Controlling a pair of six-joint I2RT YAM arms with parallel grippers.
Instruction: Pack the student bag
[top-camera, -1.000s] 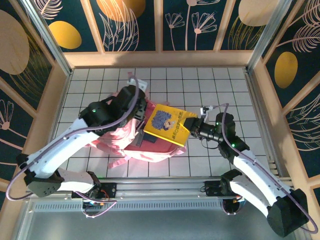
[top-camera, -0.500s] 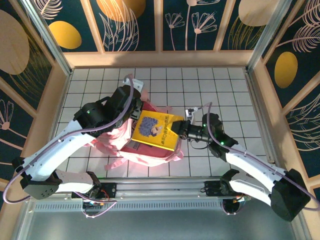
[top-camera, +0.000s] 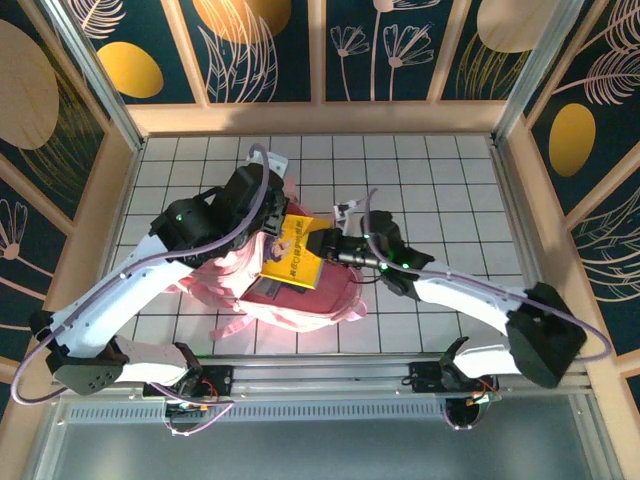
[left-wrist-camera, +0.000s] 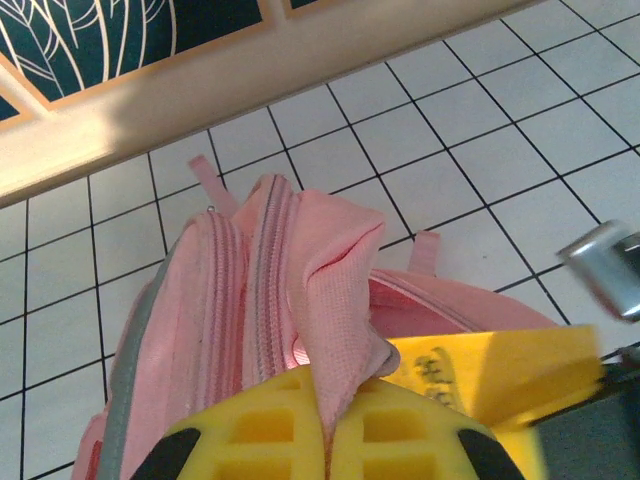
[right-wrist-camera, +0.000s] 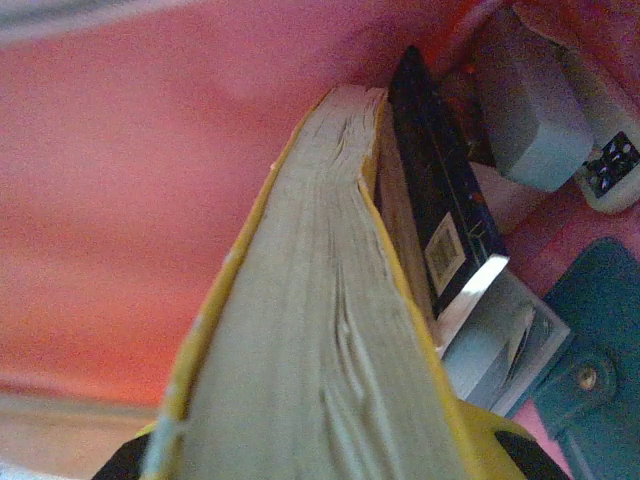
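The pink student bag (top-camera: 300, 300) lies on the white tiled table, its mouth facing right. My left gripper (top-camera: 272, 215) is shut on a fold of the bag's pink fabric (left-wrist-camera: 335, 300) and holds the opening up. My right gripper (top-camera: 322, 243) is shut on a yellow book (top-camera: 292, 252), which is partly inside the bag. In the right wrist view the book's page edge (right-wrist-camera: 310, 330) runs into the pink interior, beside a black book (right-wrist-camera: 440, 210) and a grey item (right-wrist-camera: 525, 110). The yellow book (left-wrist-camera: 490, 365) also shows under the lifted flap.
A teal pouch with a snap (right-wrist-camera: 585, 385) lies inside the bag at lower right. Wooden walls (top-camera: 320, 118) ring the tiled table (top-camera: 450, 180). Pink straps (top-camera: 232, 325) trail off the bag's near-left side.
My right gripper has carried the yellow book leftward, from above the bag's right side into its opening. The left gripper kept its hold on the fabric and shifted slightly.
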